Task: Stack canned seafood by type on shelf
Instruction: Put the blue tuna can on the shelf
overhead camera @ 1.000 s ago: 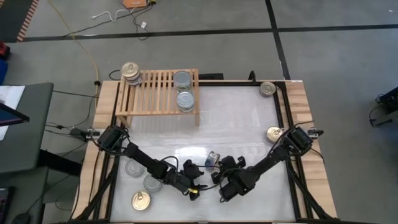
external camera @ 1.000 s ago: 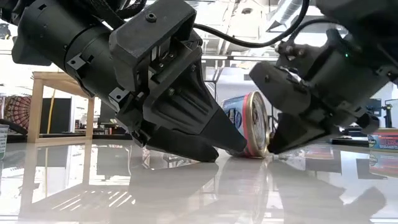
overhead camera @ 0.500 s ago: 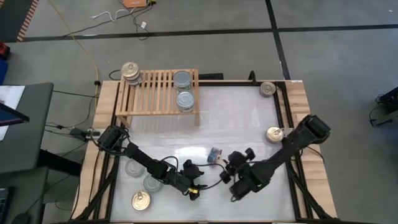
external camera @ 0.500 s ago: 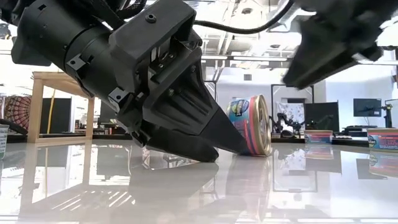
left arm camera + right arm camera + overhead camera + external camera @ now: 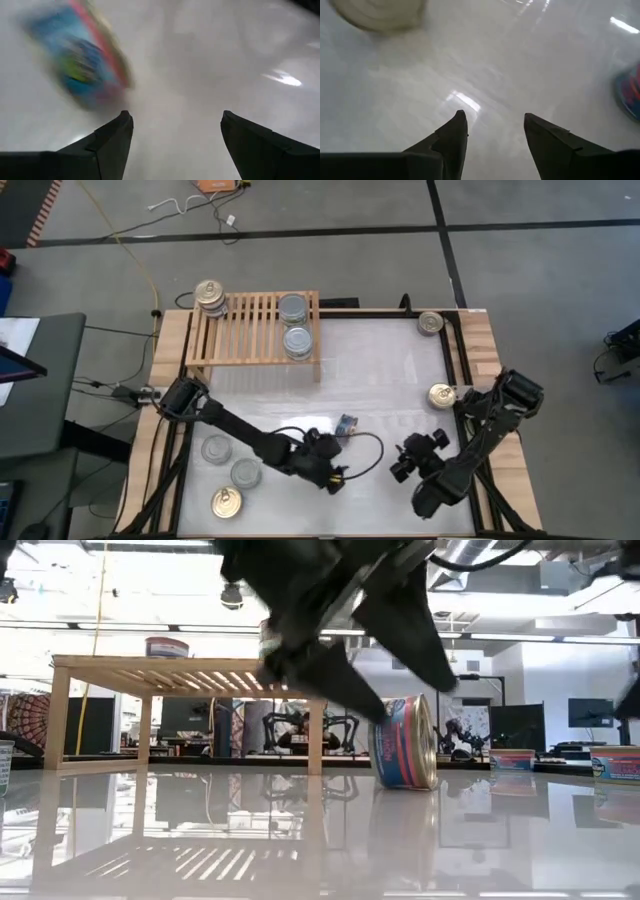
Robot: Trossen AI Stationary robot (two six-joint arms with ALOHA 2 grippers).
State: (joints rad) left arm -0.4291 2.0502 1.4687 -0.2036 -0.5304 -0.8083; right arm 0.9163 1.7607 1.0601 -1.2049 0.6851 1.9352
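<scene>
- The high view alone shows the whole layout: the shelf (image 5: pixel 255 328) stands at the far left of the white worktop (image 5: pixel 380 380), with two grey-topped cans (image 5: pixel 296 325) on its right end and a gold-topped stack (image 5: pixel 210 297) at its left end
- Also seen from above are two grey-topped cans (image 5: pixel 231 461) and a gold-topped can (image 5: pixel 227 502) at the near left of the worktop, and two more gold-topped cans (image 5: pixel 441 394) by the right edge
- The low view shows what the high view cannot: the blue-labelled can (image 5: pixel 404 741) stands on its rim, gold top facing sideways, on the worktop to the right of the shelf
- The left gripper (image 5: pixel 330 472) sits just beside this can on the near side; in the left wrist view its jaws stand well apart with nothing between them, the can lying blurred ahead and to one side, untouched
- The right gripper (image 5: pixel 408 463) is well apart from the can; the right wrist view shows its jaws parted and empty above bare worktop
</scene>
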